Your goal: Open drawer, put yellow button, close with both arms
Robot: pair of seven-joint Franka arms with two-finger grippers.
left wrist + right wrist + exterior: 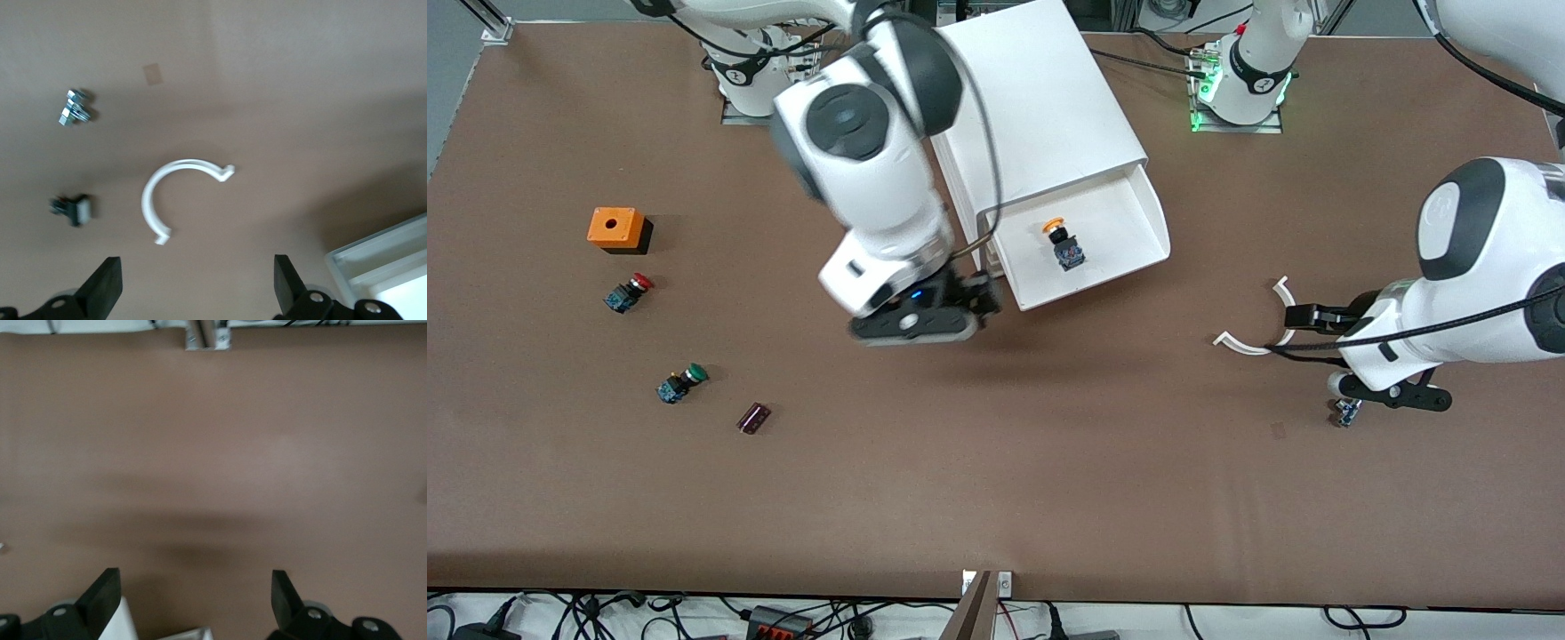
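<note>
The white cabinet (1040,98) stands between the arm bases. Its top drawer (1154,213) is pulled out toward the front camera. The yellow button (1063,244) lies inside the drawer on its side. My right gripper (985,302) is open and empty at the drawer's front corner toward the right arm's end. In the right wrist view, white drawer edges (128,628) show between its open fingers (193,607). My left gripper (1296,317) is open and empty, high over a white C-shaped ring (1240,347), apart from the drawer. In the left wrist view the gripper (197,293) is open with the ring (175,170) ahead of it.
An orange box (615,228), a red-capped button (630,293), a green-capped button (682,384) and a small dark part (753,418) lie toward the right arm's end. Small bolts (73,110) and a dark part (72,208) lie near the ring. A drawer corner (380,257) shows in the left wrist view.
</note>
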